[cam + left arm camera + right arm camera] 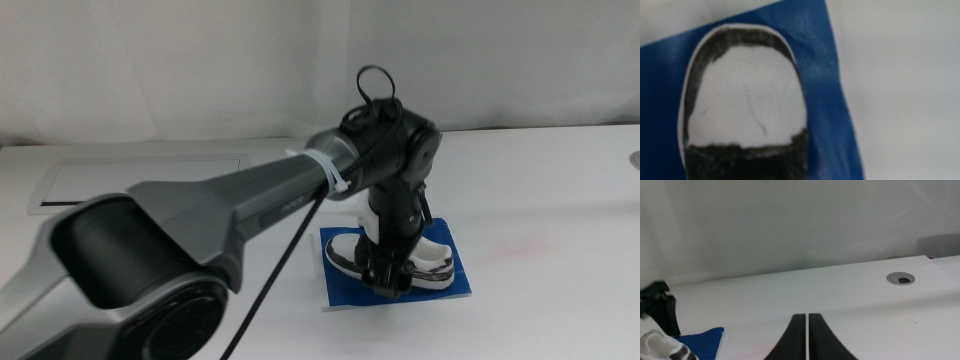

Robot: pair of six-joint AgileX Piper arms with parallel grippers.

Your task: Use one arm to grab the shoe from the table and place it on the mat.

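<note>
The white-and-black shoe (435, 262) lies on the deep-blue mat (340, 282) near the table's middle. My left arm reaches in from the left, and the left gripper (385, 282) is down at the shoe's midsection, hiding its laces. In the left wrist view the shoe's white toe (745, 90) fills the picture over the mat (825, 75), and no jaws show. In the right wrist view my right gripper (806, 330) waits shut and well up over the table. The same view shows a corner of the mat (700, 340) and a bit of the shoe (660, 347) off to one side.
A grey inset panel (140, 180) lies at the back left of the white table (540, 230). A round grey cable grommet (901, 278) sits near the table's far right edge. A pale wall stands behind the table.
</note>
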